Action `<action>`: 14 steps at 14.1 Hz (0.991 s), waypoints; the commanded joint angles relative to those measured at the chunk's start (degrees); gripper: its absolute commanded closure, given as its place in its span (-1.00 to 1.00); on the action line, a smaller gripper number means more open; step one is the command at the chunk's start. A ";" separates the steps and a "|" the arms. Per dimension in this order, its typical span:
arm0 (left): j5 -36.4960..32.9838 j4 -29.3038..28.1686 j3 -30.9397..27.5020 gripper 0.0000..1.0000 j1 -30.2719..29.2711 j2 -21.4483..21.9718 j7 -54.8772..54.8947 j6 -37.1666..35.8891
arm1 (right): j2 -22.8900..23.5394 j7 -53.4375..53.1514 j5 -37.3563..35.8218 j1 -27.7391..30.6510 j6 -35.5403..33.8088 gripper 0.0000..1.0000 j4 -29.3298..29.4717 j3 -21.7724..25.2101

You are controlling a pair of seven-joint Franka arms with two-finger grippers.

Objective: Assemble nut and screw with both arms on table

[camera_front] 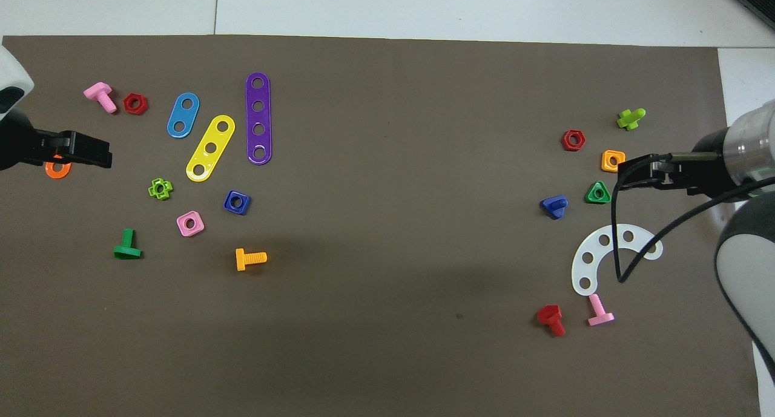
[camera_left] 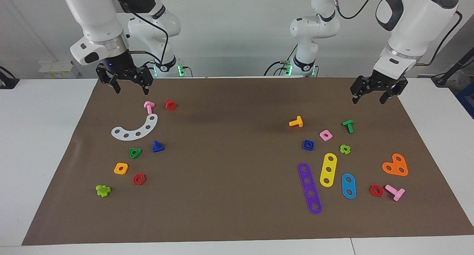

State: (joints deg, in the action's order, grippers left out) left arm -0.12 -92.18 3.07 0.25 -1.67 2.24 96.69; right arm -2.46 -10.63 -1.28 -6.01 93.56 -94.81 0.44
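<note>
A: Nearest the facing camera we have the bare front strip of the table (camera_left: 229, 225), white with its wide brown mat. Above it we see both arms raised, nothing held.

B: Agreed. We find the right gripper (camera_left: 130, 85) over the mat near the right arm's end of the table, fingers apart. The left gripper (camera_left: 369, 96) hangs over the mat near the left arm's end of the table, fingers apart as well.

A: Going down in size, we count the purple four-hole strip (camera_left: 310, 188) first, then the white curved strip (camera_left: 135, 129) at the right arm's end.

B: Then the yellow strip (camera_left: 328, 169) beside the purple one, the orange heart plate (camera_left: 396, 165), and the blue two-hole strip (camera_left: 348, 185).

A: Now the small parts. We see the screw (camera_left: 157, 147) on the mat at the right arm's end, just beside the green triangular nut (camera_left: 134, 153) and farther from the robots than the white curved strip.

B: And we see the nut (camera_left: 308, 145) lying flat toward the left arm's end, between the pink square nut (camera_left: 326, 135) and the purple strip, farther from the robots than the orange bolt (camera_left: 296, 122). The nut and the screw lie well apart, neither touched by a gripper.
</note>
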 commanded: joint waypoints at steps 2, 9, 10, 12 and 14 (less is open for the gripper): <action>-0.85 -1.86 -0.53 -1.00 0.54 1.58 0.49 1.13 | -0.61 2.28 -0.30 0.56 0.83 -0.98 -1.08 -0.26; -0.85 -1.86 -0.53 -1.00 0.54 1.58 0.49 1.13 | -1.31 2.55 -0.22 0.91 3.54 -0.98 -5.10 -0.18; -0.85 -1.86 -0.53 -1.00 0.54 1.58 0.49 1.13 | -1.66 3.59 -0.22 1.09 5.30 -0.98 -6.68 0.00; -0.85 -2.04 -0.53 -1.00 0.54 1.58 0.49 1.13 | -0.97 6.14 -0.22 2.23 7.50 -0.95 -7.93 0.09; -0.85 -2.21 -0.44 -1.00 0.54 1.76 0.49 1.04 | -0.09 6.24 -0.13 2.67 11.53 -0.92 -10.72 0.09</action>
State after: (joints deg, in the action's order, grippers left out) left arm -0.12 -92.18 3.07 0.25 -1.67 2.24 96.77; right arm -2.33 -6.08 -1.29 -4.42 101.18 -102.08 0.84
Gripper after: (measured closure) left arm 0.000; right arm 0.031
